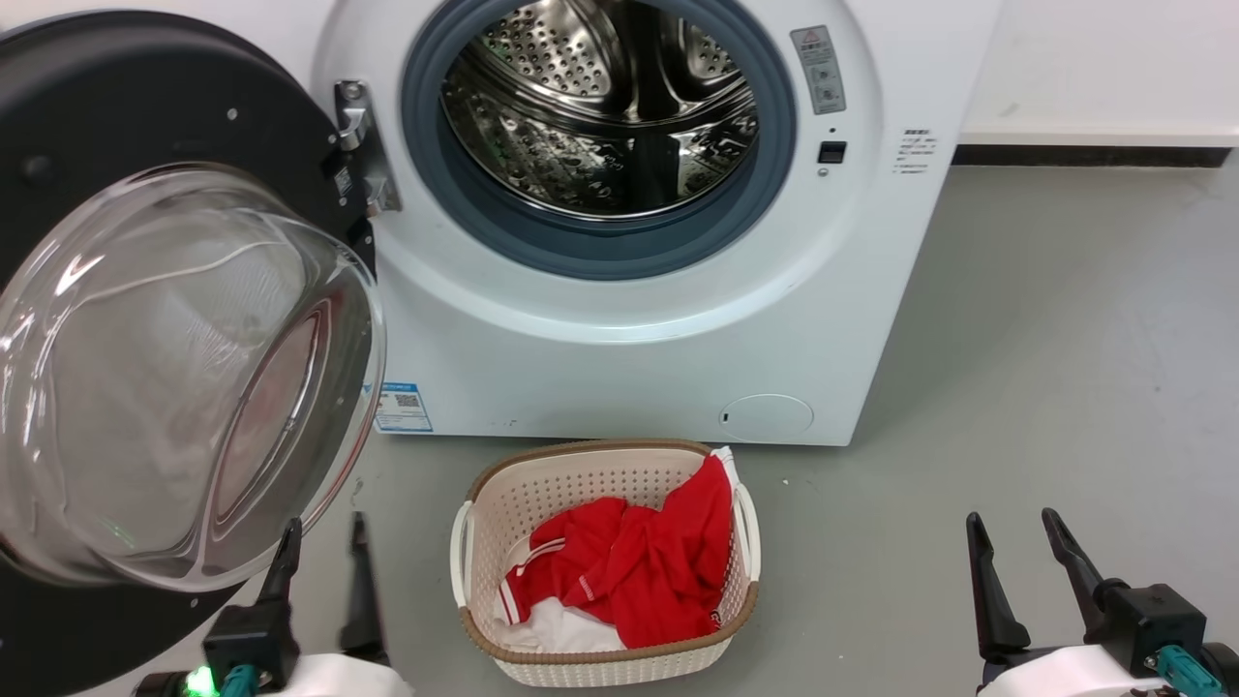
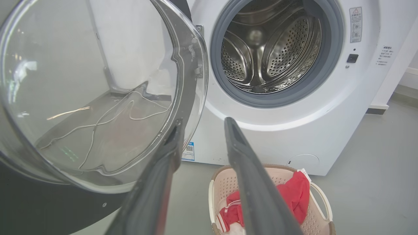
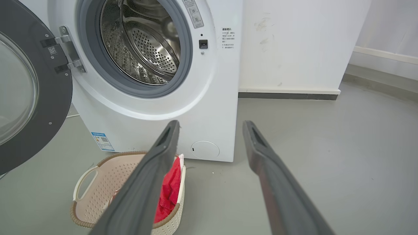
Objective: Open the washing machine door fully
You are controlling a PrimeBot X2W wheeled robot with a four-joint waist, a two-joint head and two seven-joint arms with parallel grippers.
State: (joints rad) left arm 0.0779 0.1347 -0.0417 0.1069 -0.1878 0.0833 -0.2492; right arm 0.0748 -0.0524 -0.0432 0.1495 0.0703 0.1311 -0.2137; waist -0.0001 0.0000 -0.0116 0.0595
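The white washing machine [image 1: 678,358] stands ahead with its steel drum [image 1: 600,106] exposed inside a grey rubber ring. The washing machine door [image 1: 174,378], a black disc with a bulging clear glass bowl, is swung out to the left on its hinge [image 1: 360,145]. It also fills the left of the left wrist view [image 2: 91,98] and the left edge of the right wrist view [image 3: 29,94]. My left gripper [image 1: 324,532] is open just below the door's lower rim, holding nothing. My right gripper [image 1: 1014,528] is open over the floor at the lower right, empty.
A beige laundry basket [image 1: 503,513] with red and white clothes [image 1: 629,561] sits on the grey floor in front of the machine, between my grippers. A white wall with a dark skirting [image 1: 1094,155] runs behind on the right.
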